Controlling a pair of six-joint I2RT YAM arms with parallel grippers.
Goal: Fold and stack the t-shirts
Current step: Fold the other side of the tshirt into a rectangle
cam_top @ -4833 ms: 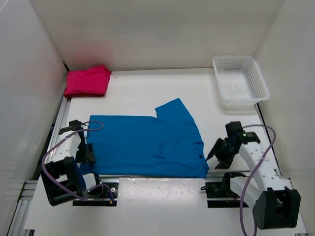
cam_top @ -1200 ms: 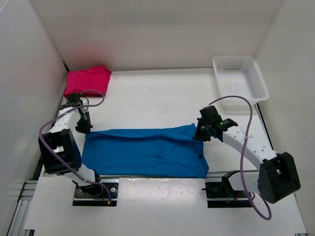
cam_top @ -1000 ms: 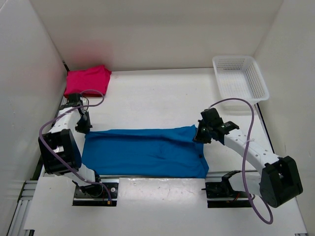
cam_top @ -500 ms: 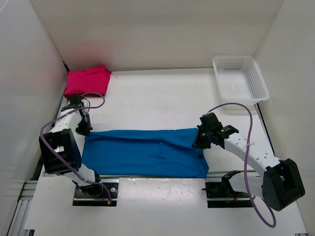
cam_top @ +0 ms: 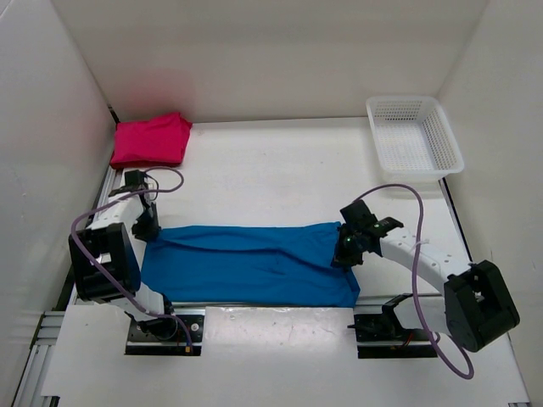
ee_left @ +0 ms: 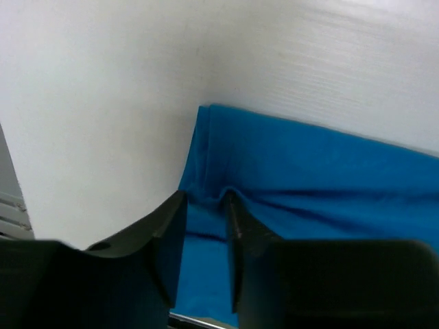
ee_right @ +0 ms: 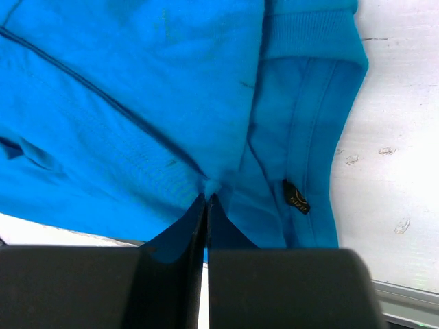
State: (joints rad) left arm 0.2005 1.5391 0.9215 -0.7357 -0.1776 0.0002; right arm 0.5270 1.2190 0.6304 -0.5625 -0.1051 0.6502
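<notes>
The blue t-shirt (cam_top: pixel 246 263) lies as a long band folded lengthwise near the table's front edge. My left gripper (cam_top: pixel 146 227) stands over its far left corner. In the left wrist view its jaws (ee_left: pixel 206 199) are a little apart, with blue cloth (ee_left: pixel 315 171) showing in the gap and a small ridge of fabric at the right fingertip. My right gripper (cam_top: pixel 346 250) is at the shirt's right end, shut on a pinch of the blue fabric (ee_right: pixel 137 89) at its tips (ee_right: pixel 207 195). The folded pink t-shirt (cam_top: pixel 151 140) rests at the back left corner.
A white mesh basket (cam_top: pixel 411 178) stands at the back right. White walls close in the table on the left, back and right. A metal rail (cam_top: pixel 254 309) runs along the front edge under the shirt. A black size label (ee_right: pixel 296 197) shows by the collar.
The shirt's far half and sleeve have been folded over toward the front. In the last second my right gripper drew the right end nearer, and my left jaws parted slightly.
</notes>
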